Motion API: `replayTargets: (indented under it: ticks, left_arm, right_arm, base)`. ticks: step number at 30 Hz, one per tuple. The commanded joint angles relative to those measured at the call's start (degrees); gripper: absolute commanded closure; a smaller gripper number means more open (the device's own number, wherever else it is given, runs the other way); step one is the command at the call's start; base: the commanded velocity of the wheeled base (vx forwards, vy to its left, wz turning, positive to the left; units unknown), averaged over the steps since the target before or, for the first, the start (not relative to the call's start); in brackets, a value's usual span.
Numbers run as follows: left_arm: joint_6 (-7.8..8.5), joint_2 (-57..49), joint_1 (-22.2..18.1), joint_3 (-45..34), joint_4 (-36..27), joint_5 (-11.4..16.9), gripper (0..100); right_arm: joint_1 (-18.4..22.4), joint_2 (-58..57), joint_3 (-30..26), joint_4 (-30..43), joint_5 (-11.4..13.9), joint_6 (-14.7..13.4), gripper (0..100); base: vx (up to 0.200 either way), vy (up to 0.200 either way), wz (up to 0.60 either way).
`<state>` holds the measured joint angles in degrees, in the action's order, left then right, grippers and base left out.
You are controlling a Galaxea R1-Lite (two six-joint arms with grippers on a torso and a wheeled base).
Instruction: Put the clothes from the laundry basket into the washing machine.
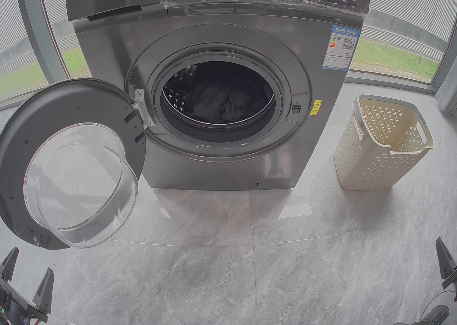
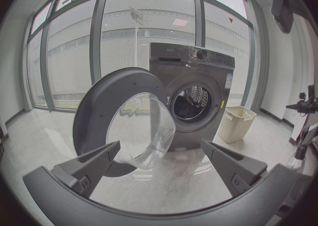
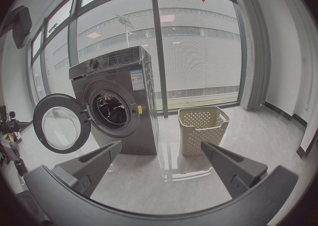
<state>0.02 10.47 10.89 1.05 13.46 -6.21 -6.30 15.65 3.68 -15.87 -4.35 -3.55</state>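
We hold our left tool point(image 2: 159, 145) low above the floor point(image 1: 247, 264), released, its two fingers spread wide with nothing between them. From the head view it sits at the near left corner, in front of the door point(image 1: 62, 106). Our right tool point(image 3: 160, 145) is released in the same way, fingers apart and grasping nothing, low at the near right. Both are well apart from the washing machine point(image 1: 109, 45). That machine stands ahead of us against the window point(image 3: 198, 54), its round door swung wide to our left with the glass bowl facing us. Inside the drum point(image 1: 176, 87) we see dark clothes point(image 1: 223, 99) lying in a heap at the bottom. The cream laundry basket point(image 1: 385, 149) stands upright on the floor just beside the machine, on our right.
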Motion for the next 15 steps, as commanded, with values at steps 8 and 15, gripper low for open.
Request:
replayTargets:
  ticks: [8, 15]
  left_arm:
    - [1.56, -6.4, -8.4, -1.0, -7.7, -2.1, 0]
    - [2.00, -8.6, -11.9, -1.0, -9.9, -1.2, 0]
  right_arm:
    - [5.8, -15.7, -2.2, 19.5, 1.9, 2.3, 0]
    - [5.8, -15.7, -3.2, 16.9, 2.2, 3.1, 0]
  base:
    - [0.000, 0.175, 0.00]
    - [0.000, 0.200, 0.00]
